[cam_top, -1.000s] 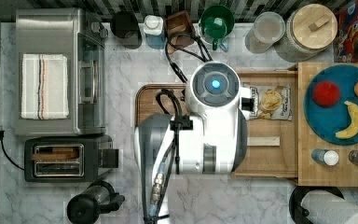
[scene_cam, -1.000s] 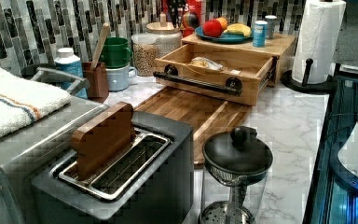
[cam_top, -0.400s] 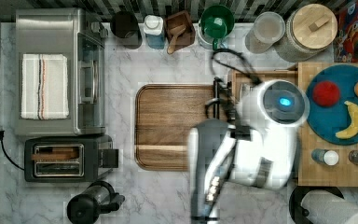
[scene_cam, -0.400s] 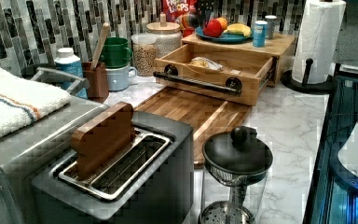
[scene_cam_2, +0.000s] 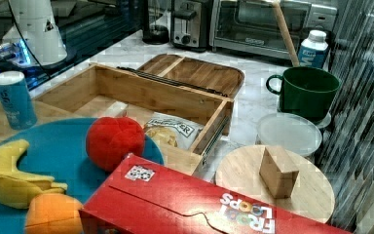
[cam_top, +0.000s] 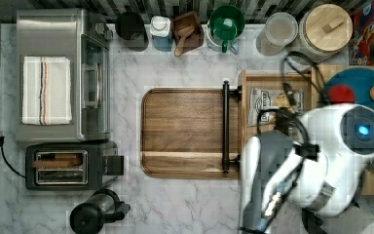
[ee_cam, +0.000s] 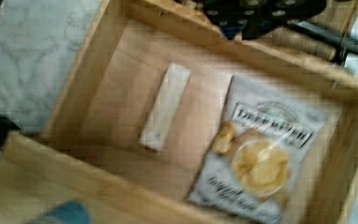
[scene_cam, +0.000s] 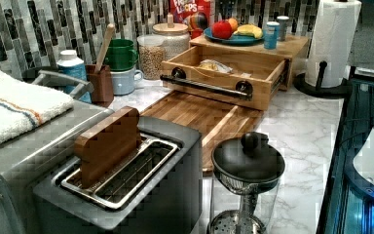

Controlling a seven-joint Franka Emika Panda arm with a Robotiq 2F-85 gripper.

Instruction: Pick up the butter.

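The drawer (ee_cam: 98, 84) holds 2 things: the butter (ee_cam: 165, 106) and the chip bag (ee_cam: 261, 154), side by side, apart, both flat on its floor. In the top view, the board (cam_top: 185, 131) lies on the desk (cam_top: 126, 78) at the drawer's left, with the oven (cam_top: 58, 73) and toaster (cam_top: 68, 165) further left.

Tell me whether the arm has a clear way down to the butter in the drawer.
Probably yes. The butter lies bare on the floor of the open drawer, beside the chip bag without touching it, and nothing covers it in the wrist view looking down.
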